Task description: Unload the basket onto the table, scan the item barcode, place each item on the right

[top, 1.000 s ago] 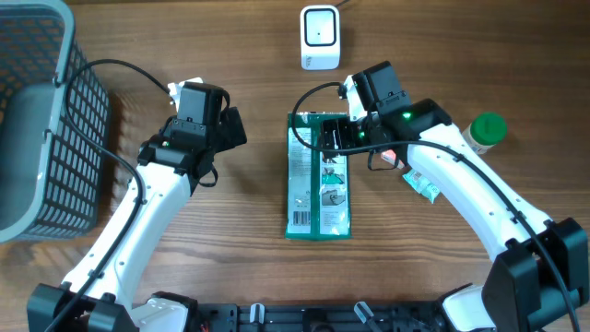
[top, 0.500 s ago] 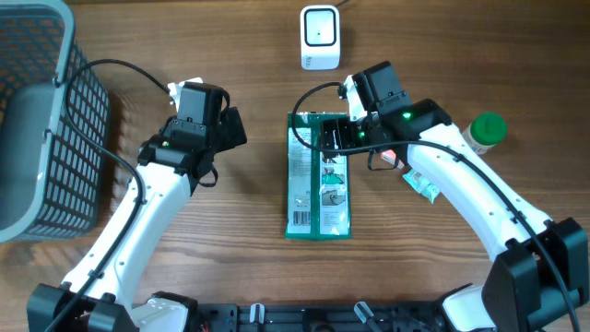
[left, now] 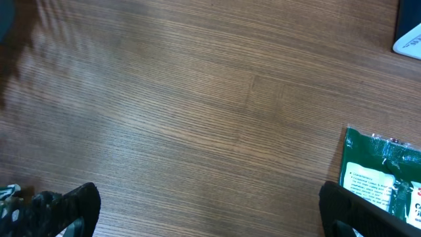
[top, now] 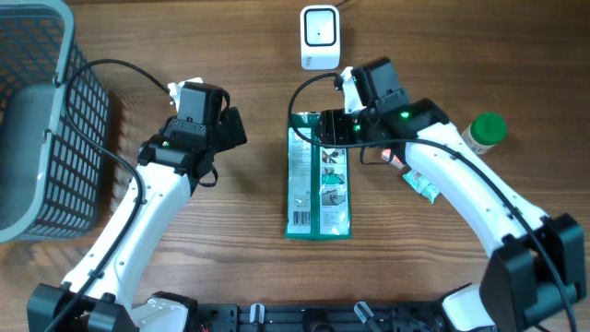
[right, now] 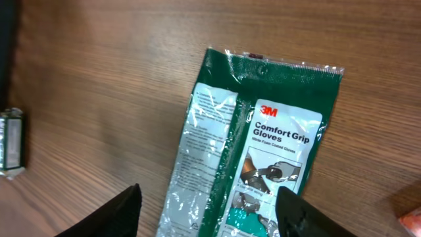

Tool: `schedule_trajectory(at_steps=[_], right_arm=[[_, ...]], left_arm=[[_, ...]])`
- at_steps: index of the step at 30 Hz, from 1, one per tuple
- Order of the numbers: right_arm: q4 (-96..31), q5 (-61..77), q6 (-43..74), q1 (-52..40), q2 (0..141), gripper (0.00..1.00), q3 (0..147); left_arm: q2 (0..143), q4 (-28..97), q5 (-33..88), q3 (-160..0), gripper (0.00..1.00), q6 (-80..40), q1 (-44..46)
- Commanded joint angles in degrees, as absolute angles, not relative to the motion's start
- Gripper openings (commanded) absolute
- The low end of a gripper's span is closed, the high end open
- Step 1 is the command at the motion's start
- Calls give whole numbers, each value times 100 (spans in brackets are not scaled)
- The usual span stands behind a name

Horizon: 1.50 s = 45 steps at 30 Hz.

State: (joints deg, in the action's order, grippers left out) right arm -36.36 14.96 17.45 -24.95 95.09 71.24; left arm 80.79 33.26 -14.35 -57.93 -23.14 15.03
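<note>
1. The glove packet [top: 318,189] lies flat in the middle of the surface [top: 230,240], its long side running from 12 to 6 o'clock.
2. The scanner [top: 320,37] stands at 12 o'clock from the packet, apart from it.
3. The right fingers [right: 122,210] are apart over the packet's 12 o'clock end; I cannot tell if they touch it.
4. The left fingers [left: 66,204] are wide apart over bare wood, at 9 o'clock from the packet, and hold nothing.
5. A grey basket [top: 37,120] sits far at 9 o'clock, and a green-capped bottle [top: 486,129] at 2 o'clock.
</note>
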Motion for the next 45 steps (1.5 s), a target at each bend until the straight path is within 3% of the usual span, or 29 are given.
schedule_trajectory(at_steps=[1, 8, 13, 17, 21, 27, 32, 37, 45], right_arm=[[-3828, 1343, 1544, -2495, 10075, 70, 7065], [-4781, 1660, 1712, -2676, 10755, 75, 7052], [-4742, 1378, 1767, -3030, 10888, 100, 6956], [-4676, 502, 2220, -3315, 11019, 100, 6899], [-4353, 497, 2338, -3430, 11238, 100, 6661], [-4278, 930, 2412, -3365, 11434, 85, 6626], [-4510, 1168, 2392, -3103, 10908, 94, 6969], [-4606, 856, 2421, -3011, 10289, 94, 7028], [-4292, 255, 3107, -3310, 10475, 91, 6434]], left_arm=[[8084, 3323, -1551, -5835, 100, -2252, 1472], [8084, 3323, -1551, -5835, 100, -2252, 1472], [8084, 3323, -1551, -5835, 100, -2252, 1472], [8084, 3323, -1551, -5835, 100, -2252, 1472], [8084, 3323, -1551, -5835, 100, -2252, 1472], [8084, 3323, -1551, -5835, 100, -2252, 1472], [8084, 3323, -1551, -5835, 100, -2252, 1472], [8084, 3323, -1551, -5835, 100, -2252, 1472], [8084, 3323, -1551, -5835, 100, -2252, 1472]])
